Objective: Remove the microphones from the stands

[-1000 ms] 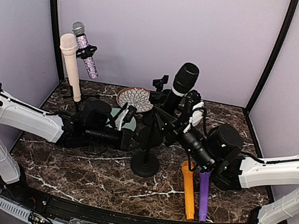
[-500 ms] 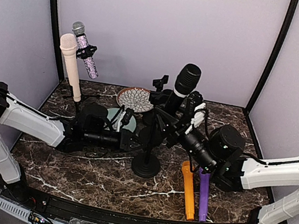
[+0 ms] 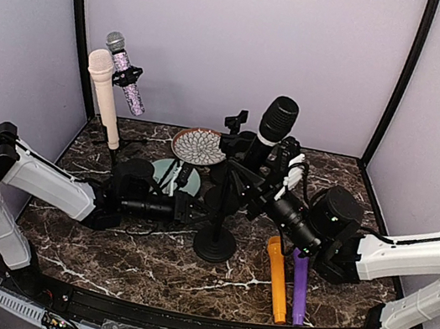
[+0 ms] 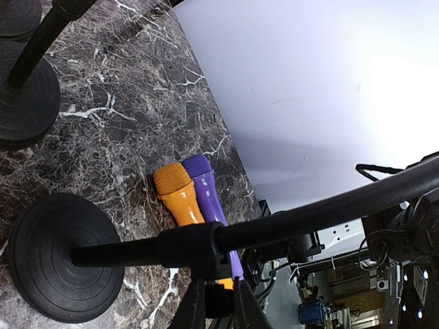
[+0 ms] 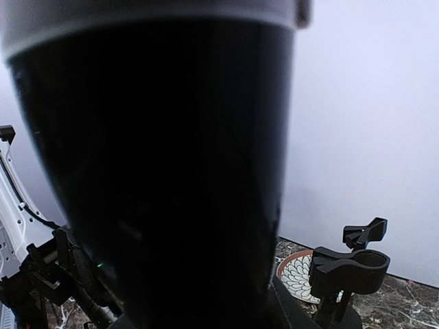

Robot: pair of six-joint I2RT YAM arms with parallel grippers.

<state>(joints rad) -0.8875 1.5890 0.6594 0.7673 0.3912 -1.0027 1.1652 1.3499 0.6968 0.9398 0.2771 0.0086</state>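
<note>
The black microphone (image 3: 274,121) stands tilted above the black stand, whose pole (image 3: 219,211) rises from a round base (image 3: 214,245) at the table's middle. My right gripper (image 3: 269,175) is shut on the microphone's body. In the right wrist view the microphone (image 5: 158,171) fills the frame and hides the fingers. The microphone's lower end and the stand's clip are hidden among black parts. My left gripper (image 3: 195,210) is shut on the stand pole. In the left wrist view its jaws (image 4: 216,301) pinch the collar (image 4: 195,247) on the pole.
An orange microphone (image 3: 278,279) and a purple one (image 3: 298,286) lie at the front right. A pink microphone (image 3: 102,97) and a glittery one (image 3: 125,71) sit on stands at the back left. A patterned plate (image 3: 198,144) and an empty clip stand (image 5: 350,271) are behind.
The black microphone has stayed almost in place with my right gripper. My left gripper has stayed at the stand pole.
</note>
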